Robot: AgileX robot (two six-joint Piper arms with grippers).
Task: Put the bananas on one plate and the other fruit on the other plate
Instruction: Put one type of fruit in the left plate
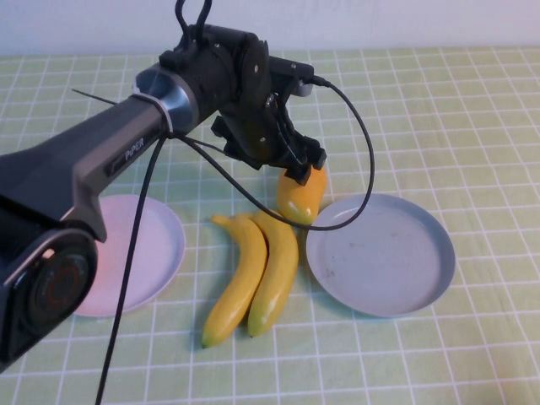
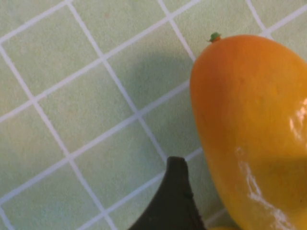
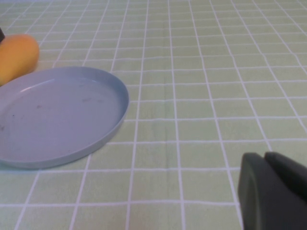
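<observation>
Two yellow bananas (image 1: 253, 274) lie side by side on the table between the plates. One orange-yellow mango-like fruit (image 1: 301, 196) rests just behind them, near the grey-blue plate (image 1: 380, 253); it also shows in the left wrist view (image 2: 254, 134) and the right wrist view (image 3: 17, 56). A second such fruit is not in view. The pale pink-lilac plate (image 1: 131, 253) is at the left. My left gripper (image 1: 302, 167) is down over the fruit's upper end, open, with one finger (image 2: 173, 201) beside the fruit and a thin gap between them. My right gripper (image 3: 264, 160) is shut and empty, to the right of the grey-blue plate (image 3: 57, 115).
The table wears a green checked cloth (image 1: 439, 118). The left arm and its black cable (image 1: 363, 160) reach across the middle of the table. Both plates hold nothing.
</observation>
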